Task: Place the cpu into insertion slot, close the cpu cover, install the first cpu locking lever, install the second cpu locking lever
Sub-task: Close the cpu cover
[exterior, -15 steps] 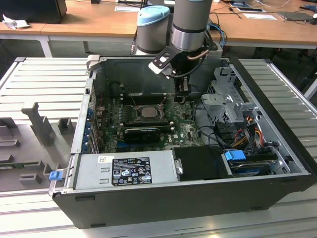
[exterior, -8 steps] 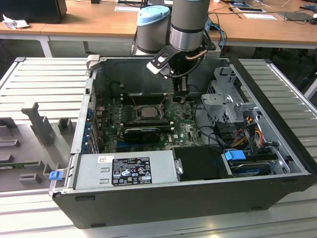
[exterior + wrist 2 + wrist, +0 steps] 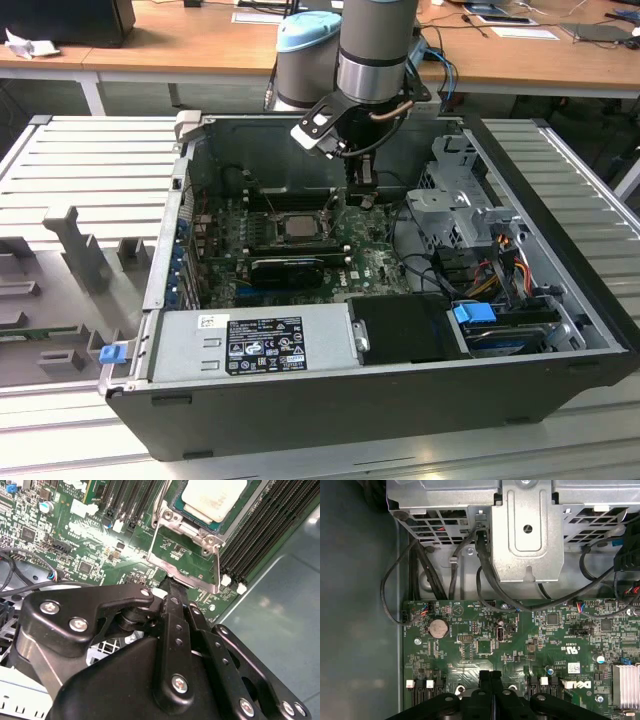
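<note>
The cpu [image 3: 215, 500], a square chip with a pale metal top, lies in the insertion slot [image 3: 168, 515] on the green board; the exterior view shows the cpu [image 3: 297, 225] in the middle of the case. The cpu cover [image 3: 186, 580], a thin metal frame with a square window, stands swung up off the slot on the side nearest my gripper. My gripper [image 3: 170, 584] is shut, its tips right at the cover's free edge, and I cannot tell whether they touch it. My gripper [image 3: 362, 198] hangs to the exterior view's right of the slot. In the first wrist view the fingers [image 3: 485, 676] are pressed together.
Black memory slots [image 3: 270, 535] run along both sides of the slot. A ribbed black block [image 3: 290, 268] lies in front of it. A metal drive cage [image 3: 525, 530] with black cables [image 3: 485, 580] is close by. The power supply [image 3: 260, 345] fills the case's front.
</note>
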Robot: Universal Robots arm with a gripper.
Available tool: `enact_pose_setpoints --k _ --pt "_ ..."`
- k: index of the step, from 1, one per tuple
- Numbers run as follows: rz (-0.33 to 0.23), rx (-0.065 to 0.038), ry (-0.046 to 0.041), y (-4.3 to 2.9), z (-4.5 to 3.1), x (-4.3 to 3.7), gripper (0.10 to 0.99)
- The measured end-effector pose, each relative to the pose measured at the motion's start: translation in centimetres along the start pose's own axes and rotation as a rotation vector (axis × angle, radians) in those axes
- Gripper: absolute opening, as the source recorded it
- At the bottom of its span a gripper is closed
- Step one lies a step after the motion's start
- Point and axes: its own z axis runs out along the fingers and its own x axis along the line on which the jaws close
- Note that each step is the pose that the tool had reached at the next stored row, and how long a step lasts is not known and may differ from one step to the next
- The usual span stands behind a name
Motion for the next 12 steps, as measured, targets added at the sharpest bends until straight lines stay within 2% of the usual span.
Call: enact_pose_setpoints --k 12 --pt "0.0 0.0 0.0001 -1.15 -0.04 -0.03 0.106"
